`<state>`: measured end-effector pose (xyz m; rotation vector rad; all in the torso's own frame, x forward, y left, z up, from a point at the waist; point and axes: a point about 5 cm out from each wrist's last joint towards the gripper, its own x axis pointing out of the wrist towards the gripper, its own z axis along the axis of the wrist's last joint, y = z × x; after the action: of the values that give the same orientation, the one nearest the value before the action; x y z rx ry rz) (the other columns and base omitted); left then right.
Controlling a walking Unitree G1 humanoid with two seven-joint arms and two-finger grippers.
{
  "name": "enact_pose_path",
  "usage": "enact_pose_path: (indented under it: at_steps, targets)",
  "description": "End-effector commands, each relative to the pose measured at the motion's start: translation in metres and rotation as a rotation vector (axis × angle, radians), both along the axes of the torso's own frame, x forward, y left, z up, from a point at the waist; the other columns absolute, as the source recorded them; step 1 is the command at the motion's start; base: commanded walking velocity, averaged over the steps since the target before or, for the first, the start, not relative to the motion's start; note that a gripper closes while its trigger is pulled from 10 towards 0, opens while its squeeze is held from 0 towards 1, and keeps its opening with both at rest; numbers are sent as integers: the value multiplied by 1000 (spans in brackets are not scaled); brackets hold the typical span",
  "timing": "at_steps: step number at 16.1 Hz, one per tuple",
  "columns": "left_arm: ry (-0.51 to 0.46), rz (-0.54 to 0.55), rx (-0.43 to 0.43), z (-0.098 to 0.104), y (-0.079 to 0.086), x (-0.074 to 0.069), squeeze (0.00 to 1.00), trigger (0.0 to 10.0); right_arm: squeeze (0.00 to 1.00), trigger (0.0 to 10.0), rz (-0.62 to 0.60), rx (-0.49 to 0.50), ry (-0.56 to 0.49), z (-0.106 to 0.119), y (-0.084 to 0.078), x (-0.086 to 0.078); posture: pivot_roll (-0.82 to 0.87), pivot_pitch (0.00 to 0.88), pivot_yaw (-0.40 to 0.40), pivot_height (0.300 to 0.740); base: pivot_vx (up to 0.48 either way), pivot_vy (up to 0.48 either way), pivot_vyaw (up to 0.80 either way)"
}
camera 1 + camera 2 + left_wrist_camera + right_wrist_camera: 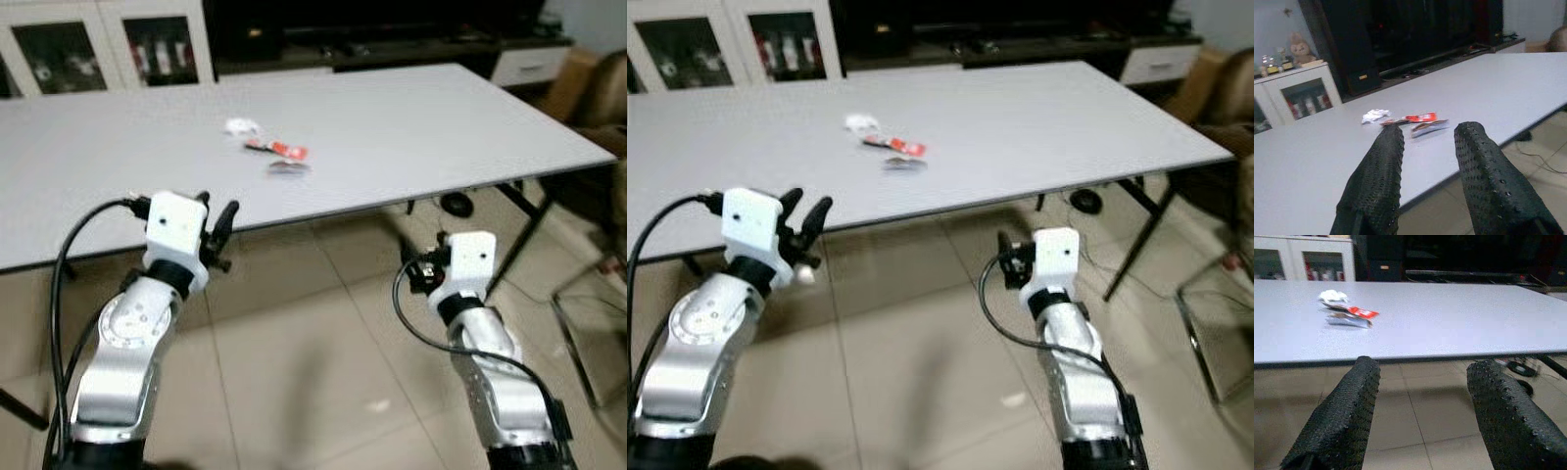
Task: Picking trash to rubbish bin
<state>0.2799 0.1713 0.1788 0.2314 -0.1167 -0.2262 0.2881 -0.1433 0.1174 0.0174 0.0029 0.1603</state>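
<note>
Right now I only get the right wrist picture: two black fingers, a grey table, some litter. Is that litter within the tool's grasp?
Observer: No. From the head view, the right tool is short of the table edge, over the tiled floor.
Operator: What is the litter, exactly?
Observer: A crumpled white scrap, a red wrapper and a silvery wrapper, lying close together about halfway back on the table.
Operator: Is the other arm doing anything?
Observer: The left tool is raised at the near table edge, fingers apart, holding nothing.
</note>
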Motion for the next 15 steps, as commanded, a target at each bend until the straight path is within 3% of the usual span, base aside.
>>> enact_pose_path:
  at_steps: [1, 12, 15]
  targets:
    - [8, 16, 2, 0, 5, -2, 0, 10000, 0, 10000, 37, 14, -11, 6, 9, 1, 42, 0, -11, 740, 431, 0, 0]
    - [57, 8, 16, -13, 5, -11, 0, 10000, 0, 10000, 72, 23, -1, 8, 13, 4, 45, 0, -24, 740, 434, 0, 0]
    - [59, 8, 23, -13, 4, -11, 0, 10000, 0, 10000, 87, -17, 2, 7, 12, 7, 52, 0, -28, 740, 436, 0, 0]
